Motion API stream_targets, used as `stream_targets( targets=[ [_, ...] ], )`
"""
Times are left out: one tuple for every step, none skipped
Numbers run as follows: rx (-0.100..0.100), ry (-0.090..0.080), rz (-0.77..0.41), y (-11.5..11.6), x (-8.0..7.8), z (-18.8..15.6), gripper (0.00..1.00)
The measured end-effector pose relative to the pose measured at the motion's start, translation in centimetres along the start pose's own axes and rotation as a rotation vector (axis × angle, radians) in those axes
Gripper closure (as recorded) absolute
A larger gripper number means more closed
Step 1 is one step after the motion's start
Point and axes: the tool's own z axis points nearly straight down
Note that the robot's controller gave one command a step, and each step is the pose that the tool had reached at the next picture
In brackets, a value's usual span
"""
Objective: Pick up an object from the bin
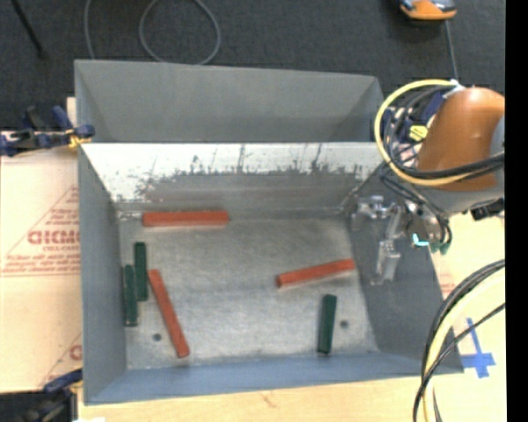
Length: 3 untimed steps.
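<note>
I have the gripper (385, 266) down by the right wall of the bin (229, 104), just beside the right end of an orange-red bar (316, 274) lying on the floor. I cannot tell how the jaws stand. A dark green bar (326, 324) lies nearer the front wall.

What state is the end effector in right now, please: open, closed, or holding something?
The end effector: whether it is open or closed cannot be told; it is just past the right end of a red-orange rectangular bar.

Right wall of bin (101, 262) partly hidden behind arm (462, 134).
</note>
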Motion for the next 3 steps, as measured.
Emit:
stream_targets(
  targets=[
    [0.0,-0.003,-0.251,2.6,3.3,7.8,0.0],
    [0.002,-0.006,-0.253,2.6,3.2,7.7,1.0],
    [0.002,-0.01,-0.278,3.7,0.4,-5.2,1.0]
  ],
)
